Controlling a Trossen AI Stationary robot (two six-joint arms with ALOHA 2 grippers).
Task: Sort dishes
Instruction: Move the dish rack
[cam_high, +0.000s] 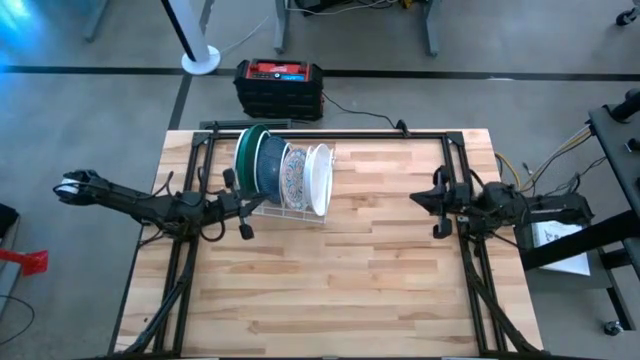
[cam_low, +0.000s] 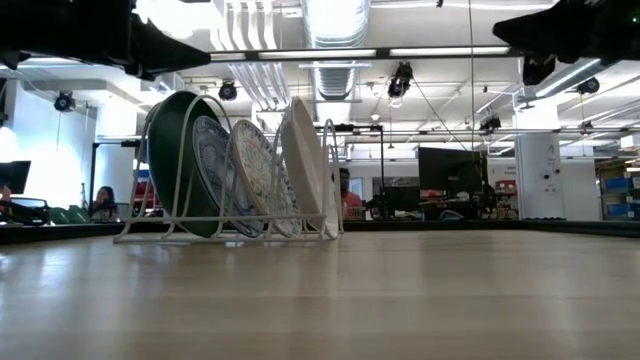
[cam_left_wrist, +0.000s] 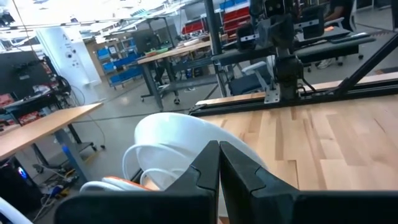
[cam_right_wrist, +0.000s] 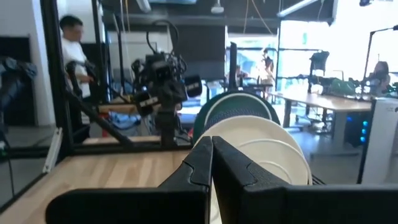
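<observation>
Several round dishes stand on edge in a white wire rack at the table's far left-centre. From left to right they are a green plate, a dark teal one, a floral one and a white one. In the low view the green plate is leftmost and the white plate rightmost. My left gripper hovers shut just left of the rack's near corner, holding nothing; its wrist view shows the shut fingertips before the white plate. My right gripper hovers shut at the table's right, pointing at the rack.
Black frame rails run along the table's far edge and down both sides. A black-and-red box sits on the floor beyond the far edge. Bare wood lies across the middle and near part. A person stands in the room behind.
</observation>
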